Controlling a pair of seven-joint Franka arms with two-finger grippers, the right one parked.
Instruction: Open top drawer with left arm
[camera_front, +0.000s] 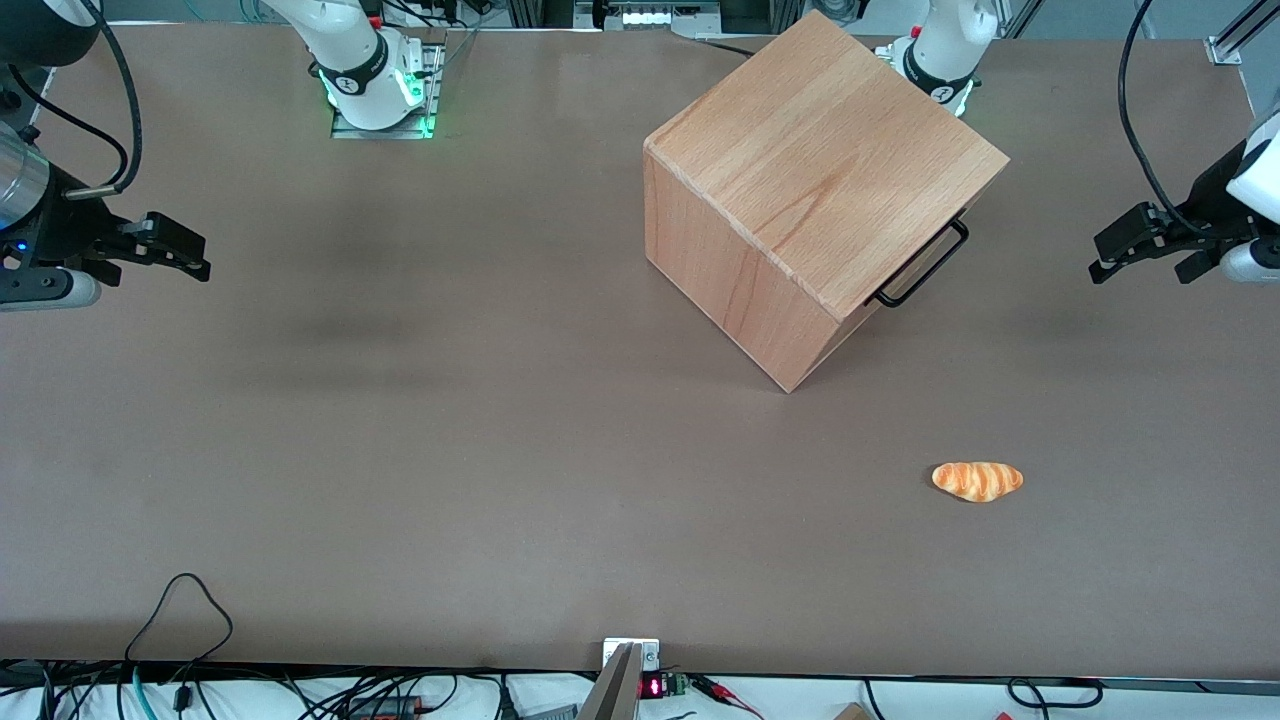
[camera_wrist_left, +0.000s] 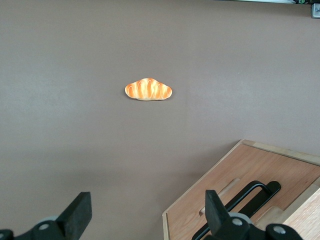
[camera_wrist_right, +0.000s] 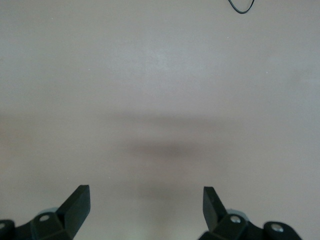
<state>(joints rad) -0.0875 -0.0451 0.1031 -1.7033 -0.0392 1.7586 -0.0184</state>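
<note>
Hovering above the desk (camera_front: 400, 450) at the working arm's end, the left arm's end effector (camera_front: 1140, 255) has its fingers (camera_wrist_left: 77, 212) spread wide and empty, well apart from the top drawer (camera_wrist_left: 235, 200). That drawer sits shut in the beech casing (camera_front: 820, 170), its front facing the working arm. Its thin black wire handle (camera_front: 925, 265) is the place to grip; judged rigid, light-sliding, though narrow and slippery.

Front view looks down over the table (camera_front: 400, 450); wrist views hover closer (both facing tabletop).
</note>
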